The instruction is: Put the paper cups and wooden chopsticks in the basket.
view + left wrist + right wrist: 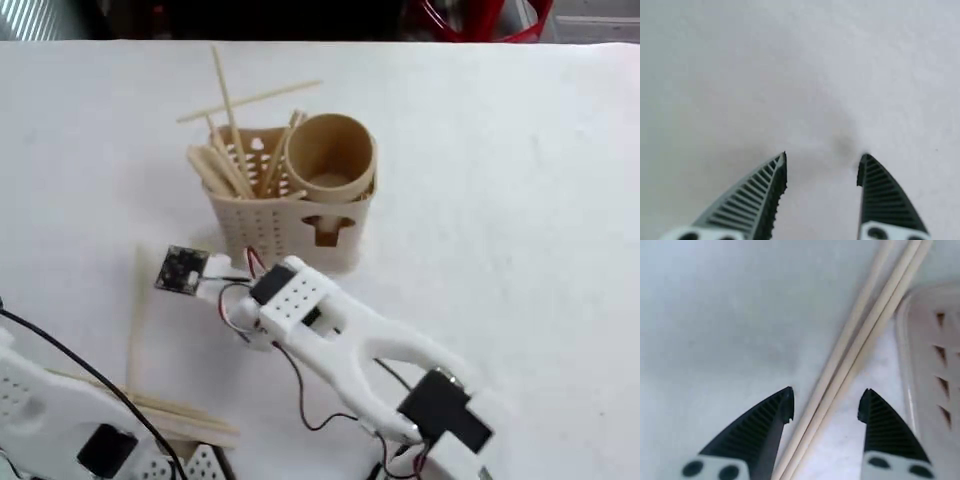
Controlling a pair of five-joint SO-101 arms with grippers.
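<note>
Crouching low, well to the near left of the basket (270, 235), the left arm (45, 415) sits folded at the front edge of the table (520, 150). The left end effector (822, 157) points down at bare table. Its two ribbed fingers (765, 195) are spread wide, released.

Between that arm and the basket, a bundle (185, 420) of chopsticks lies flat on the table, partly hidden by the left arm. A single chopstick (135, 320) lies alone, nearer the basket and off its front left corner.

The right arm (340, 335) stretches in from the near right of the basket. Its forearm slants across the table, and its wrist hangs just in front of the basket's front wall, toward the left corner. The right end effector (825, 400) tips down at the table, also released, with its fingers (760, 435) held wide. A few flat chopsticks (855, 355) lie side by side and run through the gap between those fingers, closer to one of them. I cannot tell whether either finger touches them. The basket's perforated wall stands just beside these sticks.

In the basket, the standing chopsticks (225, 165) lean in the left part, some tips fanning above the rim. The cup (330, 155) sits upright in the right part, mouth up.
</note>
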